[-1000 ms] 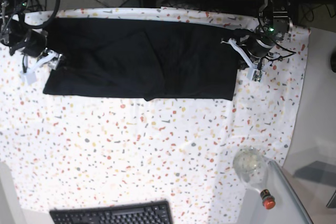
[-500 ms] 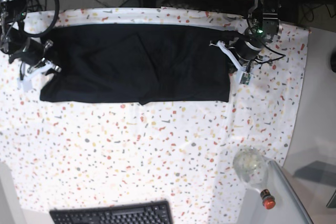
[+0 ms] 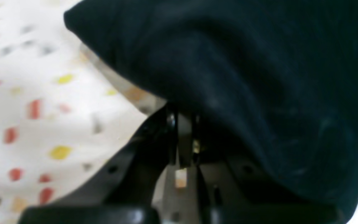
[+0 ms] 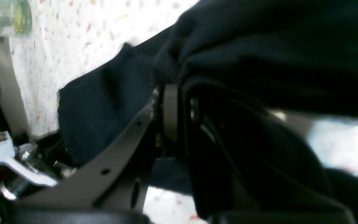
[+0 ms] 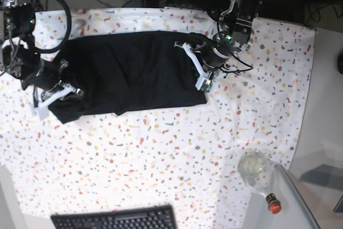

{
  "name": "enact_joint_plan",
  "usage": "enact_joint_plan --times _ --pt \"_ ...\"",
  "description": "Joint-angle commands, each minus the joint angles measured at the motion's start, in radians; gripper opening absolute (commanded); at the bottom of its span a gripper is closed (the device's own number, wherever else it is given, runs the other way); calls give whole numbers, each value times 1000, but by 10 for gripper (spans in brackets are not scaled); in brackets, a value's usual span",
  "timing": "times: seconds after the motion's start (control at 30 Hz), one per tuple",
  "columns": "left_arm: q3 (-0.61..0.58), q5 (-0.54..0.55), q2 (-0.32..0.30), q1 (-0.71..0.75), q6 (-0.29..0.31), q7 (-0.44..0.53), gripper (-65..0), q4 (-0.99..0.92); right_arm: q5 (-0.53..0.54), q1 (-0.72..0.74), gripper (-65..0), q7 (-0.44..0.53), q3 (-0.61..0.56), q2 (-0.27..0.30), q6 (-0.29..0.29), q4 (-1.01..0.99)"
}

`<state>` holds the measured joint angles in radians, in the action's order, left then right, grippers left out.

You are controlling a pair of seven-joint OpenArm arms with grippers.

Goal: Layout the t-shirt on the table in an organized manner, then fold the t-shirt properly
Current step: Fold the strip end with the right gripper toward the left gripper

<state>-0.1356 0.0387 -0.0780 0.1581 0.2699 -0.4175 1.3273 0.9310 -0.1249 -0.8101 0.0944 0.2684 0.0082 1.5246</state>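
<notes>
The black t-shirt (image 5: 134, 73) lies bunched across the far half of the speckled table (image 5: 161, 159), narrower than a flat spread. At the shirt's right edge, my left gripper (image 5: 201, 81) is shut on the cloth; the left wrist view shows its fingers (image 3: 182, 115) pressed together under a fold of the t-shirt (image 3: 244, 62). My right gripper (image 5: 53, 97) is at the shirt's lower left corner. In the right wrist view its jaws (image 4: 179, 93) stand close together with the t-shirt (image 4: 275, 46) pinched and draped over them.
A black keyboard (image 5: 115, 219) sits at the front edge. A clear glass jar (image 5: 254, 169) and a red-capped item (image 5: 273, 204) stand at the front right, by the grey side surface (image 5: 321, 132). Cables and equipment crowd the far edge.
My right gripper has shut on the shirt's left edge and moved forward. My left gripper has pulled the right edge leftward, so the shirt is now narrower and bunched.
</notes>
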Motion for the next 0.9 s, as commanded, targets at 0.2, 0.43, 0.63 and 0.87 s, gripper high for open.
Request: enact_joint_plan --times 0.2,0.43,0.63,0.87 --pt "0 14 -1 -1 24 -11 -650 14 10 -2 -650 16 -218 4 -162 182" --pt "1 10 -3 8 24 -11 -650 16 12 14 -650 13 -328 -57 -184 187" --pt "1 16 -3 10 24 -11 -650 16 12 43 -650 19 -430 -68 -253 185" --pt "1 16 -3 10 24 -11 -650 18 12 78 -650 19 -485 -116 -259 124"
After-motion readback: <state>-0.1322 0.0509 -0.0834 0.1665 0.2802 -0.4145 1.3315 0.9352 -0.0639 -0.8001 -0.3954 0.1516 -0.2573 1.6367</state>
